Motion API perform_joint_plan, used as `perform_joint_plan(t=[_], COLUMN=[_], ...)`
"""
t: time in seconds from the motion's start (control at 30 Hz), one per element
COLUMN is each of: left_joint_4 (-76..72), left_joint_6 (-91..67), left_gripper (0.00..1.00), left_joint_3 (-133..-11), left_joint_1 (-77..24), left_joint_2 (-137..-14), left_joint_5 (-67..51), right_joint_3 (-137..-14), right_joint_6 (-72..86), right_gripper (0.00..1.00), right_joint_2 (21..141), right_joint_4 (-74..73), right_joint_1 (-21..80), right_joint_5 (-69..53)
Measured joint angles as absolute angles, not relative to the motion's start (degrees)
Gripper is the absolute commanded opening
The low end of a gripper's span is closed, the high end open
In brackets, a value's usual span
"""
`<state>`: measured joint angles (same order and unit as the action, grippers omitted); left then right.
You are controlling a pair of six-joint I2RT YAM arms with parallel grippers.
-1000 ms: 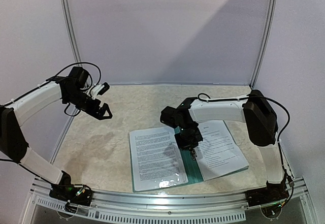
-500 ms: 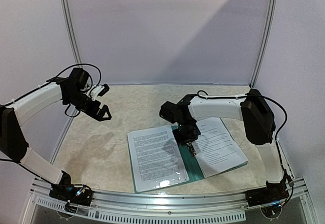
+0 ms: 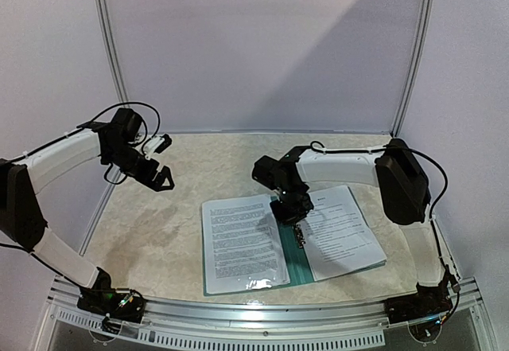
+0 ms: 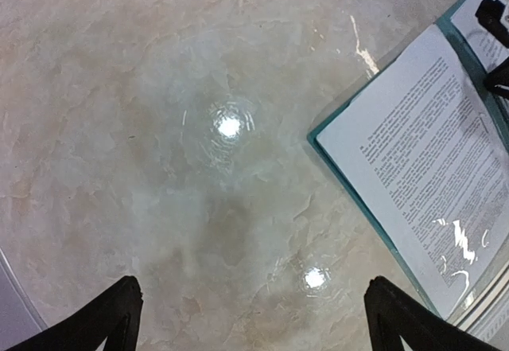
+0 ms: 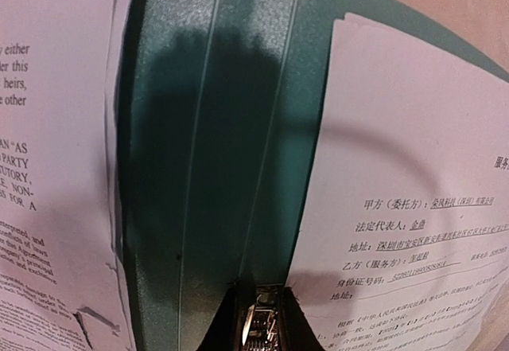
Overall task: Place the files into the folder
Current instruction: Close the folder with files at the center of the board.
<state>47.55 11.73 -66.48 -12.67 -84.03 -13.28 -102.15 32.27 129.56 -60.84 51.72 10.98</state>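
Jaws of the left gripper (image 3: 161, 160) stand wide apart with nothing between them. That arm is raised over the left side of the table (image 3: 151, 235), well apart from the paperwork. Its wrist camera looks down on bare, cream, marble-patterned tabletop. Two dark fingertips (image 4: 107, 319) sit at the lower corners of that view, and a corner of the folder shows at the right edge.

The right gripper (image 3: 295, 224) points down onto the middle of the folder (image 3: 297, 267), its jaws drawn narrow. In its wrist view a small shiny metal clip (image 5: 260, 329) sits between the two dark finger ends, which appear to pinch it.

The teal-green folder lies open and flat on the table, near the front edge and a little right of centre. Its bare spine strip runs between the two covers. A left-hand sheet (image 3: 238, 243), white with dense black text, lies on the left cover. A thin teal border shows round it, and there is glare along its near edge. A right-hand sheet (image 3: 343, 235), also printed, lies on the right cover, its inner edge just beside the spine strip.
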Motion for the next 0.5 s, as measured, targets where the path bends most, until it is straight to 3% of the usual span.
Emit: perform_joint_plan(t=[0.5], left_joint_4=[44.80], left_joint_6=[5.87], left_gripper=[1.00], left_joint_3=[-64.73], left_joint_1=[-14.85], left_joint_2=[-85.36], left_joint_5=[-13.21], right_joint_3=[-92.38], right_joint_6=[33.54], right_gripper=[0.00], right_joint_2=[123.07], right_joint_4=[-50.70], right_joint_1=[50.50], right_joint_5=[10.07])
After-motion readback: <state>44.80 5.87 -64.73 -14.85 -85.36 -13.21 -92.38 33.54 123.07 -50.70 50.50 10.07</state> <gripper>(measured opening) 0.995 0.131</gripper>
